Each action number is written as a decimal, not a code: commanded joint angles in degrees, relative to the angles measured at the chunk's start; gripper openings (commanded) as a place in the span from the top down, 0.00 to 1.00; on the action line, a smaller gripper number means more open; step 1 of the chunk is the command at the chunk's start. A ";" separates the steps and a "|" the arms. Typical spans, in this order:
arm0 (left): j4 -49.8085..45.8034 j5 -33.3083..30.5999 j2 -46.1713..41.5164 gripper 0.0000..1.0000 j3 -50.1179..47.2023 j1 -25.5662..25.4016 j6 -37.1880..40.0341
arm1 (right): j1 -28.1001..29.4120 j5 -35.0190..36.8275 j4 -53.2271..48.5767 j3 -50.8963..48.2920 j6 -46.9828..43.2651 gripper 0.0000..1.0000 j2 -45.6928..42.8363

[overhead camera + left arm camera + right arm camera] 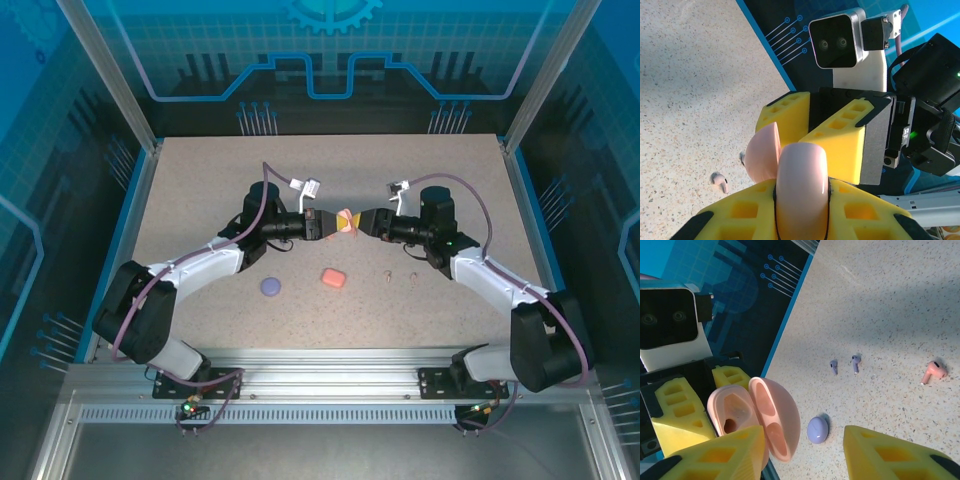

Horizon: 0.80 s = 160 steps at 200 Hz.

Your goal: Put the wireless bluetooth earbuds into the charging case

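1. While I'm holding the pinkish-tan case [802,180] up off the table [200,180], I'm reading this as the prep step: case open, no bud going in yet.
2. Left gripper [328,223] is pinching the case body hard between its pads, with the lid [774,415] swung open and facing the right arm.
3. Right gripper [805,452] is sitting spread with nothing between the fingers. One finger is crowding the lid, and I can't tell whether it's touching.
4. Lavender case [270,286] and coral-red case [333,277] are lying on the table between the arms, apart from each other, looking shut and not in play.
5. The buds I'm seeing are lying loose on the table: two lavender buds [833,366] side by side, a pinkish bud [934,371] well apart from them, and two pale buds to the front right of the held case. The case wells are looking empty as far as I'm seeing into them.
6. Next move, as I'm judging it: right gripper closing on the case, with seating a matching pale bud in a well coming later. I'm expecting alignment to be the fussy part on something this tiny.
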 commanded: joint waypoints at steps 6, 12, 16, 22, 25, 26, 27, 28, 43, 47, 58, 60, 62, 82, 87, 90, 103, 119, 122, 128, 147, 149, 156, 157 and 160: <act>0.02 0.84 0.68 1.00 1.96 -0.32 0.44 | 0.72 -2.51 1.36 -1.02 -1.84 0.55 0.45; -0.02 0.94 0.74 1.00 2.06 -0.34 0.51 | 0.81 -2.54 1.27 -1.12 -1.95 0.55 0.34; -0.05 0.95 0.86 1.00 2.11 -0.28 0.51 | 0.81 -2.62 1.25 -1.19 -2.03 0.56 0.34; -0.03 0.99 0.89 1.00 2.22 -0.35 0.49 | 0.80 -2.69 1.18 -1.37 -2.11 0.56 0.24; -0.07 1.09 0.95 1.00 2.24 -0.35 0.51 | 0.81 -2.76 1.09 -1.37 -2.26 0.56 0.24; -0.09 1.11 0.95 1.00 2.19 -0.35 0.52 | 0.81 -2.78 1.08 -1.42 -2.32 0.56 0.19; -0.11 1.12 0.95 1.00 2.26 -0.31 0.48 | 0.81 -2.75 1.04 -1.45 -2.31 0.57 0.20; -0.11 1.12 0.96 1.00 2.29 -0.33 0.51 | 0.81 -2.73 1.06 -1.46 -2.31 0.57 0.17; -0.09 0.91 1.09 1.00 2.48 -0.35 0.53 | 0.83 -3.07 1.06 -1.48 -2.56 0.57 0.21; 0.01 1.00 1.13 1.00 2.50 -0.31 0.49 | 0.81 -3.26 1.06 -1.52 -2.63 0.57 0.23; 0.19 1.35 1.38 1.00 2.76 -0.34 0.28 | 0.89 -3.33 1.03 -1.47 -2.65 0.58 0.39; 0.22 1.42 1.44 1.00 2.83 -0.31 0.27 | 0.85 -3.33 1.06 -1.43 -2.65 0.58 0.44; 0.23 1.57 1.49 1.00 2.91 -0.34 0.24 | 0.88 -3.33 1.06 -1.27 -2.65 0.58 0.49; 0.11 1.87 1.84 1.00 3.12 -0.44 0.15 | 0.88 -3.72 1.08 -0.30 -2.74 0.59 1.27; 0.16 1.99 1.76 1.00 3.12 -0.39 0.07 | 0.98 -3.76 1.08 -0.01 -2.74 0.60 1.51; 0.15 2.00 1.75 1.00 3.12 -0.37 0.09 | 0.99 -3.92 1.03 0.25 -2.82 0.60 1.64; 0.16 2.22 1.71 1.00 3.05 -0.57 0.09 | 0.94 -4.01 -0.62 1.15 -3.24 0.61 2.24; 0.14 2.44 1.51 1.00 2.88 -0.66 0.17 | 0.92 -3.70 -1.17 1.89 -3.66 0.62 2.73; 0.14 2.40 1.49 1.00 2.86 -0.70 0.18 | 0.96 -3.61 -1.28 2.04 -3.67 0.63 2.83; 0.15 2.50 1.40 1.00 2.72 -0.73 0.18 | 0.98 -3.36 -1.59 2.38 -3.76 0.64 3.16; 0.14 2.87 1.40 1.00 2.51 -0.92 0.18 | 0.99 -3.14 -1.64 3.15 -3.72 0.65 3.85; 0.06 2.81 1.40 1.00 2.50 -1.00 0.24 | 0.94 -3.04 -1.65 3.27 -3.71 0.65 3.90; 0.04 2.94 1.42 1.00 2.42 -1.05 0.23 | 0.89 -2.98 -1.72 3.57 -3.65 0.65 4.12; -0.04 2.91 1.41 1.00 2.37 -1.10 0.29 | 0.89 -2.98 -1.73 3.55 -3.68 0.65 4.19; -0.03 2.89 1.40 1.00 2.33 -1.12 0.35 | 0.87 -2.89 -1.68 3.72 -3.56 0.65 4.24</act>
